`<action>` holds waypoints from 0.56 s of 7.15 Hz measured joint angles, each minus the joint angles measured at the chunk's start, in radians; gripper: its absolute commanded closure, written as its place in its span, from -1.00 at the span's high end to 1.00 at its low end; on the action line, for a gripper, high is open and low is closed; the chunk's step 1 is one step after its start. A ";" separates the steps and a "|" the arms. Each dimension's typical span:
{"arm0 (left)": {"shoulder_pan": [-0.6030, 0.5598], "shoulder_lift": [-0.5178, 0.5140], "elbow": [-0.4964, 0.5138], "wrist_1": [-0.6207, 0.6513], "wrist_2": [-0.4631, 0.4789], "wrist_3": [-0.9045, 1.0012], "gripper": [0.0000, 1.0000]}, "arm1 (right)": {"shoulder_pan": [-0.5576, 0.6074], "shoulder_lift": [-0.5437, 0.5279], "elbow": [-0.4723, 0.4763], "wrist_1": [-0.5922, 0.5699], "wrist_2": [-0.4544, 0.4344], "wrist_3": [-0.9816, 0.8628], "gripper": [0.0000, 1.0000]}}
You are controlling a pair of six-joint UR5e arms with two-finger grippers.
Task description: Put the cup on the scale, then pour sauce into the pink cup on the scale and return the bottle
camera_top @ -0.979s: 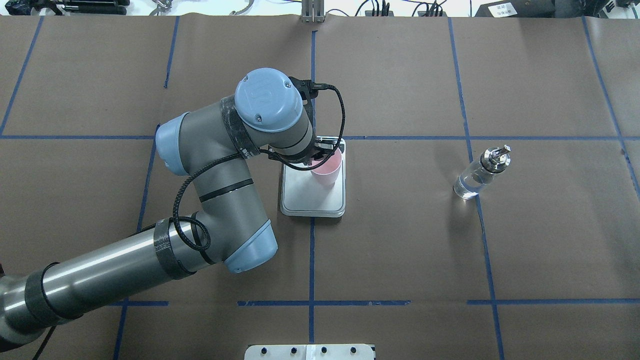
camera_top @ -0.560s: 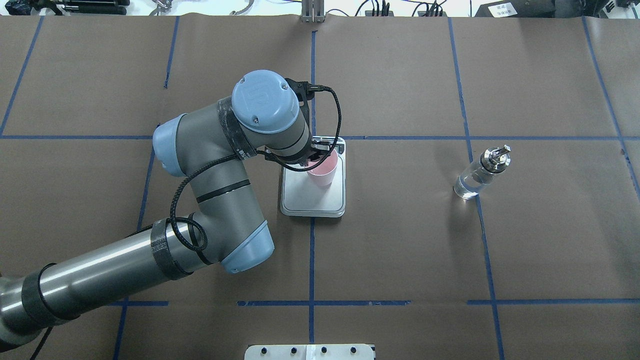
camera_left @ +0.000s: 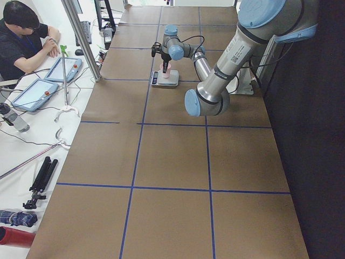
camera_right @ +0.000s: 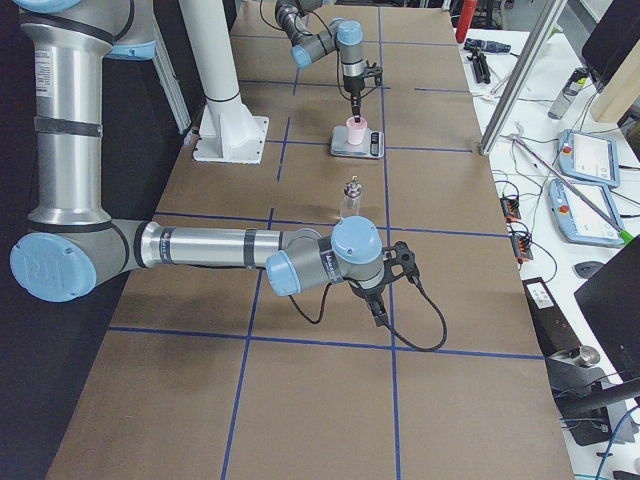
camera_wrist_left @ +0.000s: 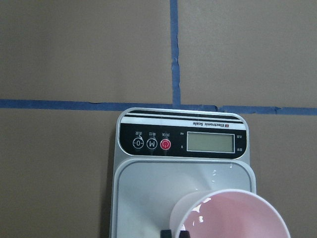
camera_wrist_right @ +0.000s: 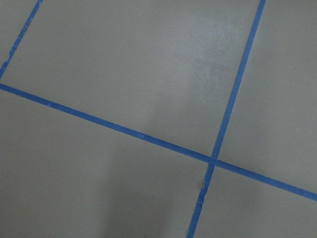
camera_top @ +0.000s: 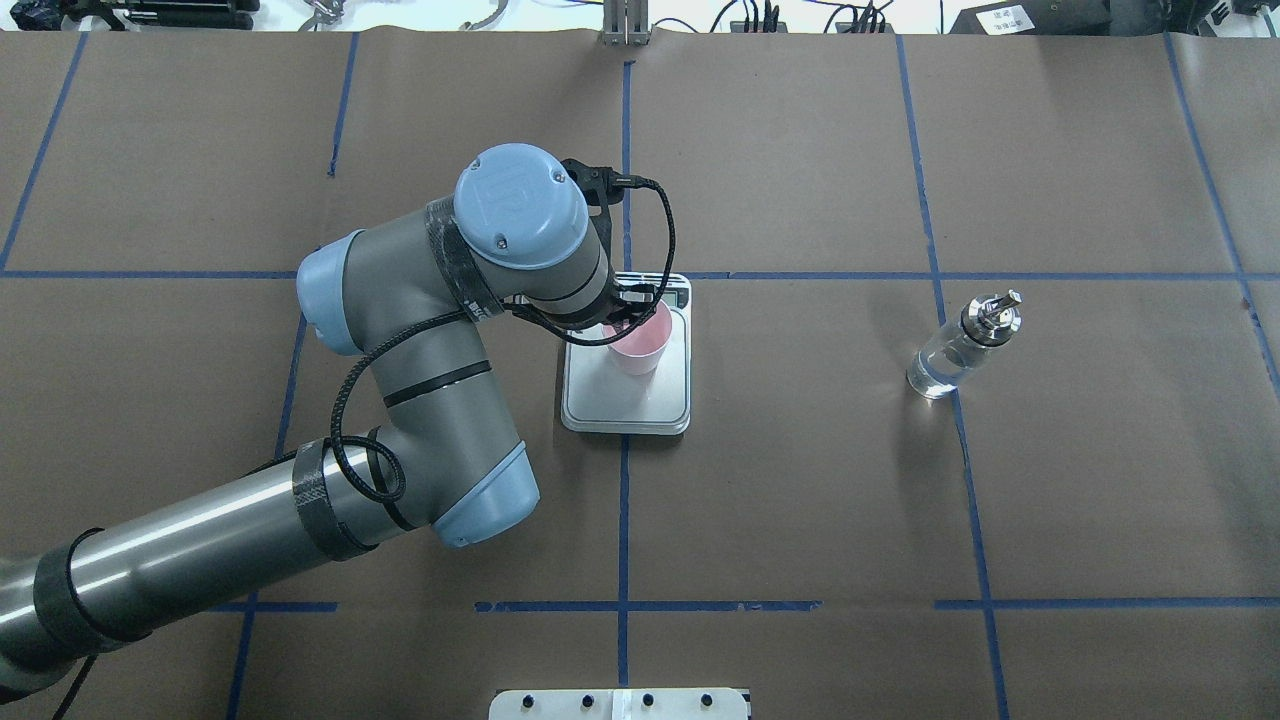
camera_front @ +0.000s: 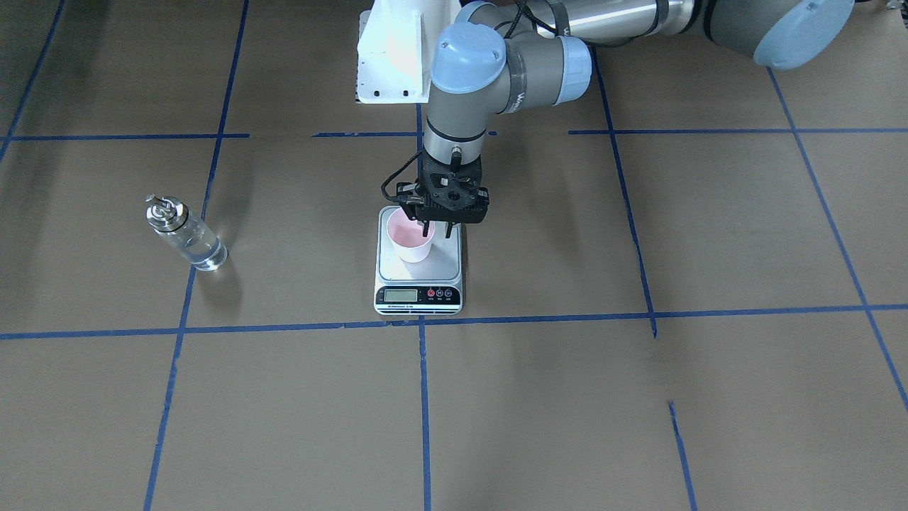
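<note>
The pale pink cup (camera_front: 410, 243) is upright over the scale's steel platform (camera_front: 445, 268), toward its left side in the front-facing view. Whether its base touches the platform I cannot tell. My left gripper (camera_front: 436, 231) comes straight down and is shut on the cup's rim (camera_wrist_left: 233, 218), one finger inside and one outside. The scale's display strip (camera_wrist_left: 178, 144) faces away from the robot. The clear glass bottle (camera_top: 950, 360) with its metal spout stands alone, well to the right of the scale (camera_top: 625, 405). My right gripper (camera_right: 380, 310) hovers low over bare paper; I cannot tell its state.
Brown paper with a blue tape grid covers the table. The white arm mount (camera_front: 390, 57) stands behind the scale. A person (camera_left: 24, 38) sits at a side table with tablets and cables, beyond the table's far edge.
My left arm has shifted a little to the left, carrying the cup from the platform's right side toward its middle. The bottle has not moved.
</note>
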 measured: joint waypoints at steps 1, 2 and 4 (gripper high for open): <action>-0.014 0.016 -0.029 0.006 -0.003 0.047 1.00 | 0.000 -0.001 0.014 0.000 0.000 0.000 1.00; -0.047 0.054 -0.086 0.026 -0.006 0.133 1.00 | 0.000 -0.004 0.047 0.001 0.003 0.025 1.00; -0.143 0.202 -0.268 0.086 -0.012 0.354 1.00 | -0.030 -0.040 0.201 -0.001 0.011 0.224 1.00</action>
